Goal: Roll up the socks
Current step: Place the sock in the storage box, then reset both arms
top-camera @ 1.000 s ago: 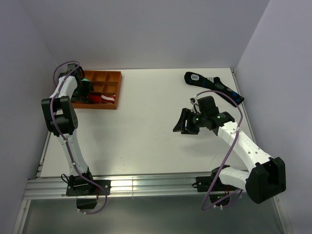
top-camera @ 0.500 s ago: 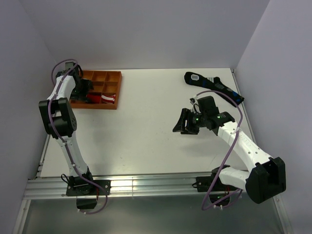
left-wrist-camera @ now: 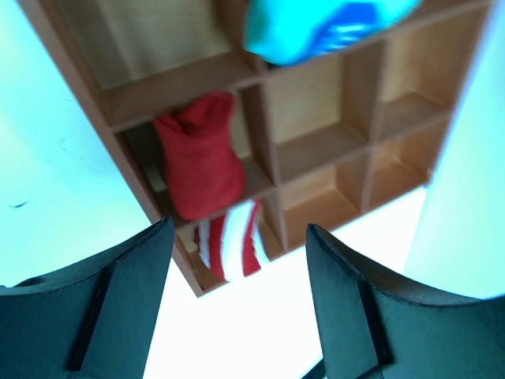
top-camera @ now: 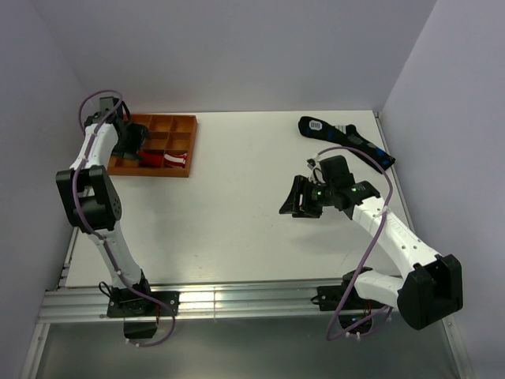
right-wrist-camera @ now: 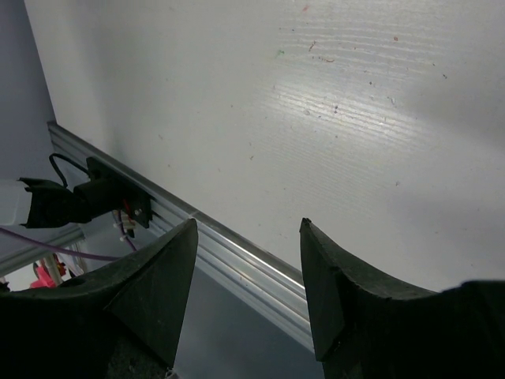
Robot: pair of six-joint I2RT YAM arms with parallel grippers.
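The socks (left-wrist-camera: 201,158), a plain bright red bundle, lie in a compartment of the orange divided tray (left-wrist-camera: 268,118) and show in the top view as a red patch (top-camera: 150,159). My left gripper (left-wrist-camera: 238,229) hovers open above the tray's near edge, with nothing between its fingers; the red bundle lies just beyond its fingertips. From above, the left gripper (top-camera: 131,144) sits over the tray's left compartments (top-camera: 186,125). My right gripper (top-camera: 298,197) hangs open and empty over the table's right-middle, far from the tray; its wrist view (right-wrist-camera: 248,223) shows table, rail and the left arm's base with its cables.
A red-and-white striped bundle (left-wrist-camera: 229,245) fills the compartment beside the red socks. A turquoise bundle with blue marks (left-wrist-camera: 323,28) sits in a farther compartment. Long black socks with blue marks and a white label (top-camera: 347,140) lie at the back right. The aluminium rail (right-wrist-camera: 237,260) runs along the table's near edge.
The left arm's elbow has swung left and its wrist has drawn back toward the tray's far-left corner. The right arm has not moved.
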